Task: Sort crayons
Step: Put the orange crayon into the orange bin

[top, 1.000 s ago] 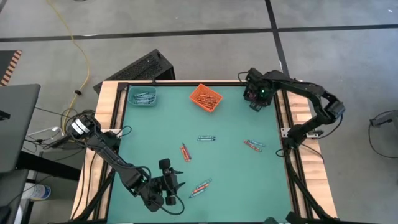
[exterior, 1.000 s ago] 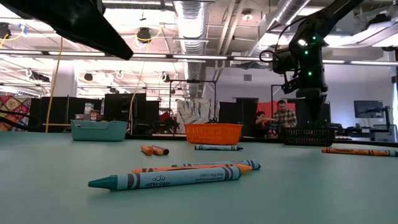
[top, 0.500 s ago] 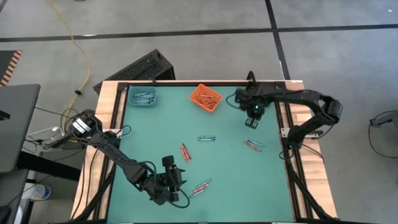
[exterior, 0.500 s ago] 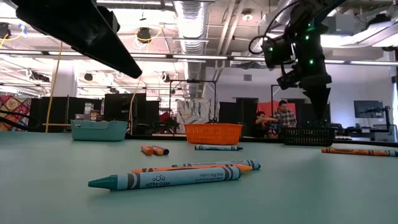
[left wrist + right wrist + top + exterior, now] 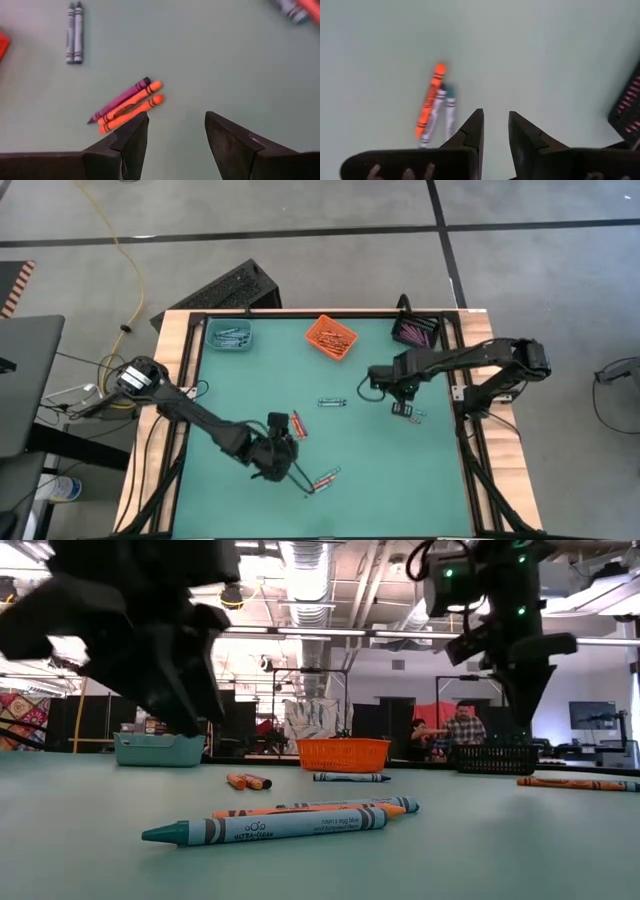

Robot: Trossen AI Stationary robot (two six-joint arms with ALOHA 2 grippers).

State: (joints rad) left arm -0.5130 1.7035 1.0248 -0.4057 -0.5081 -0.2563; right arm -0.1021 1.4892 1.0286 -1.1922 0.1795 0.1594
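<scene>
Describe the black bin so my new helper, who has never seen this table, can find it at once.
Start at the green table and go to its far right corner. The black bin sits there, tucked against the wooden frame, holding purple-pink crayons. The other two bins along that far edge are orange and teal; this is the only dark one.

One camera looks straight down over my table (image 5: 380,450); another sits at tabletop height, facing the room. My wrist cameras look down closely. High and low share the orange bin (image 5: 331,337).
</scene>
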